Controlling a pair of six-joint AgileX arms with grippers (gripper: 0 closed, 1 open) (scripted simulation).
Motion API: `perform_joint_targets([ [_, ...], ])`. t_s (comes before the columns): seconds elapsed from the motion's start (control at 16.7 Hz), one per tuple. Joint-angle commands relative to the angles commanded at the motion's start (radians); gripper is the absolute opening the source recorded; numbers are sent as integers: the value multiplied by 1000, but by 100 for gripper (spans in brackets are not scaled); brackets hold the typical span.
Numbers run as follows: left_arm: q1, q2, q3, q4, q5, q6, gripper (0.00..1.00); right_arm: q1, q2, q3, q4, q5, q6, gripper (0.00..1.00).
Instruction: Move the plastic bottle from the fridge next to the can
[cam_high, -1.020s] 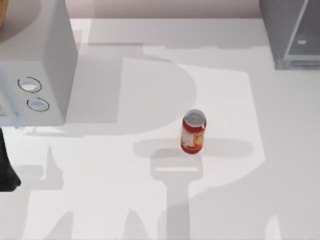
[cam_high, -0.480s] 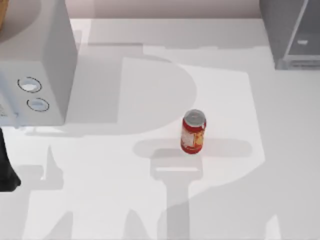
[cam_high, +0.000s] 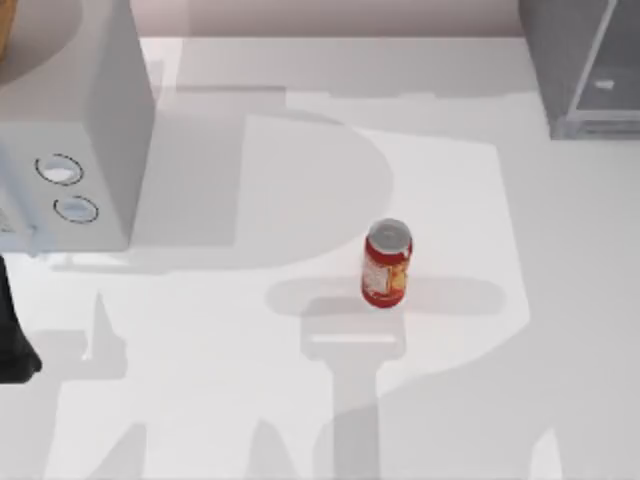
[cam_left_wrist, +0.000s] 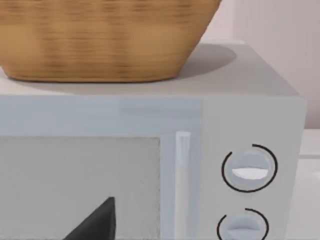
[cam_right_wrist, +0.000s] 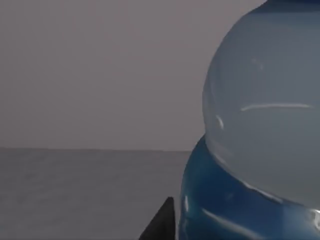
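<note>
The red can (cam_high: 386, 263) with a silver top stands upright near the middle of the white table. The grey fridge (cam_high: 580, 70) sits at the far right corner, cut off by the picture's edge. In the right wrist view the plastic bottle (cam_right_wrist: 260, 150) looms very close, with a clear bluish shoulder above a blue label band and plain grey surfaces behind it. A dark part of my right gripper (cam_right_wrist: 161, 224) shows just beside the bottle. My left arm (cam_high: 10, 345) is parked at the table's left edge, facing the white box.
A white box with two round dials (cam_high: 75, 150) stands at the far left, and a woven basket (cam_left_wrist: 100, 40) rests on top of it. Arm shadows fall across the table (cam_high: 250, 400) around and in front of the can.
A small pale spot inside the fridge front has shifted slightly. The can and the left arm stay where they were.
</note>
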Motion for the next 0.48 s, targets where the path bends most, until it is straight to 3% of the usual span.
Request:
perform_joint_targets([
  [0.48,0,0,0,0,0,0,100,0,-121,26,-147,-2,1,0],
])
